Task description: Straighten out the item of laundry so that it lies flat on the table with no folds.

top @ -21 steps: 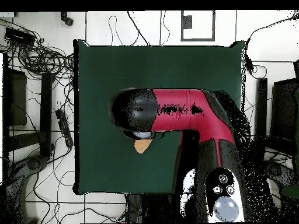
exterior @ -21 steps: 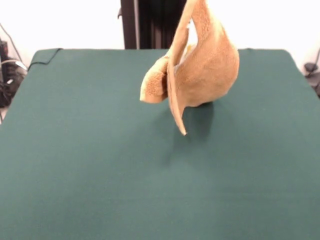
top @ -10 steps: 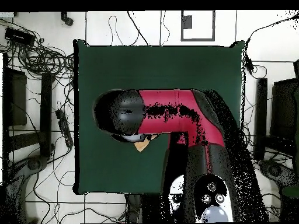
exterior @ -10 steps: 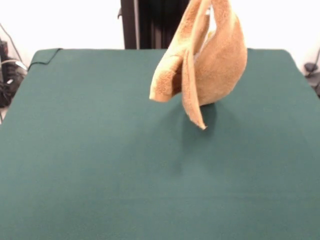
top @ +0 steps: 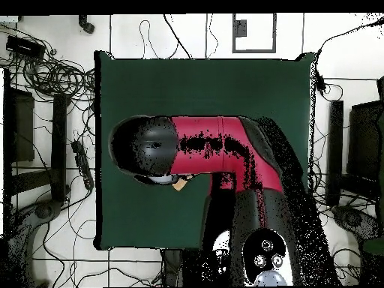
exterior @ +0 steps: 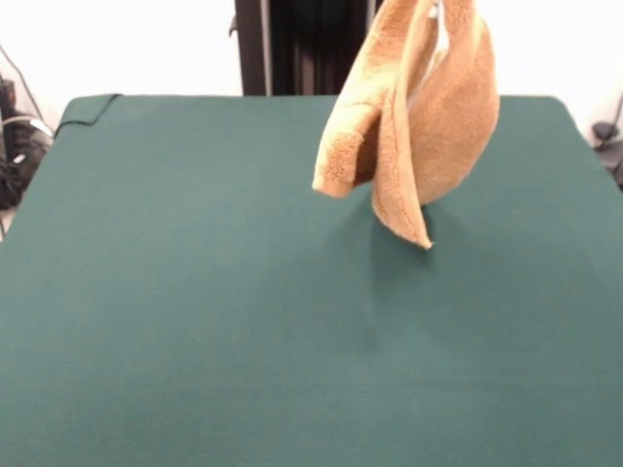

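Observation:
The item of laundry (exterior: 419, 126), an orange-tan terry towel, hangs in the air in loose vertical folds. Its top runs out of the picture's upper edge. Its lowest corner (exterior: 424, 241) dangles just above the dark green table (exterior: 195, 311), right of centre and toward the far side. From overhead, only a small tan tip of the towel (top: 178, 185) shows below the red and black arm (top: 202, 146). The arm covers the gripper there. The gripper's grip on the towel lies above the front view's edge.
The green cloth bunches slightly at the table's far left corner (exterior: 88, 107). A dark pedestal column (exterior: 292, 49) stands behind the table. Cables and equipment (top: 52, 75) lie on the floor around the table.
The hanging towel has travelled rightward in the front view, still lifted off the table. Overhead, the arm's end has swung further left.

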Available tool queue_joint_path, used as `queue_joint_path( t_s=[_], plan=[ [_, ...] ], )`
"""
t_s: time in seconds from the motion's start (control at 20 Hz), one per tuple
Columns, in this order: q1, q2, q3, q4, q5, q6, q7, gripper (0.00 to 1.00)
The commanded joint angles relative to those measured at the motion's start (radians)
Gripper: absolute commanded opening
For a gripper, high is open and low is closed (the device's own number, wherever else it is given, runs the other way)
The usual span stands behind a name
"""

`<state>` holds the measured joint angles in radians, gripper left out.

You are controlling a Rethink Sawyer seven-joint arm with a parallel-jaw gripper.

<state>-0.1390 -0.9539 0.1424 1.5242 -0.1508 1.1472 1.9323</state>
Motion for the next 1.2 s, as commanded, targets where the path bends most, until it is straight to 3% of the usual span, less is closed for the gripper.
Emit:
queue_joint_path(
  t_s=[0.05, 1.2],
  plan=[
    [0.034, 0.016, 0.07, 0.187, 0.079, -0.033, 0.035, 0.0],
    [0.147, 0.007, 0.006, 0.243, 0.176, -0.145, 0.206, 0.0]
  ],
)
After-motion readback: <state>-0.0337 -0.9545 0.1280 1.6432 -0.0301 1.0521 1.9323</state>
